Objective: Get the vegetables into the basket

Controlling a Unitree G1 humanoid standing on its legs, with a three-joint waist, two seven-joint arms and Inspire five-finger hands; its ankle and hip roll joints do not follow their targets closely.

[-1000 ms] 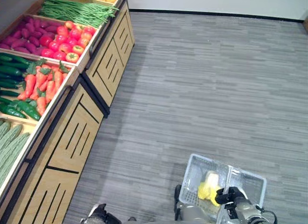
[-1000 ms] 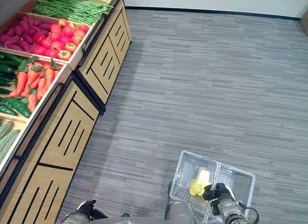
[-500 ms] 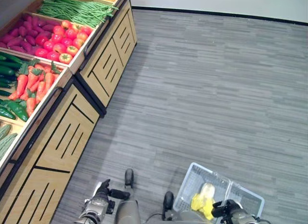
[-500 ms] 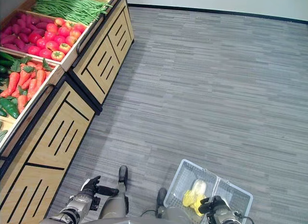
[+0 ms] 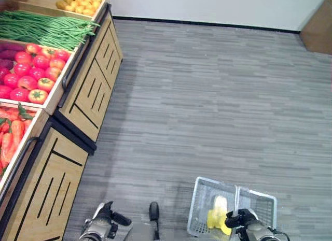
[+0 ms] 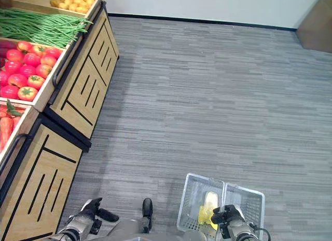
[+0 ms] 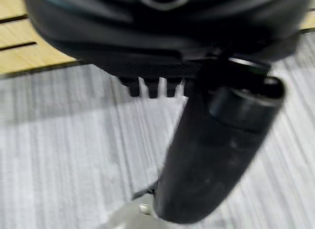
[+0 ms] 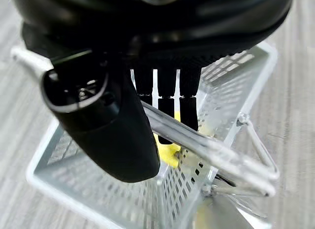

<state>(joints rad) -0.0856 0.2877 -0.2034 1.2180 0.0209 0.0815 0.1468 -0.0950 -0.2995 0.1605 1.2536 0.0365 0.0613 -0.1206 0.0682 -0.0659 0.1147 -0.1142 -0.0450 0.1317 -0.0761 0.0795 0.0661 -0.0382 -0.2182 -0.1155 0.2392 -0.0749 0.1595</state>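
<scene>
Grey floor (image 5: pixel 218 96), right hand (image 8: pixel 162 91) gripping basket (image 5: pixel 206 199) handle (image 8: pixel 206 150), half-hiding yellow vegetable (image 5: pixel 218 216)

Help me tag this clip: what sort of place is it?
Likely a grocery produce aisle or a mock-up: wooden display bins hold green beans and tomatoes, and the right hand carries a shopping basket.

Translucent white perforated basket (image 5: pixel 205 199), yellow vegetable (image 5: pixel 218 216) inside

A grocery shop: wooden produce stands (image 5: pixel 83 103) hold bins of green beans (image 5: pixel 44 28), tomatoes (image 5: pixel 31 70) and carrots (image 5: pixel 9 140) beside a grey plank floor (image 5: pixel 218 101).
</scene>
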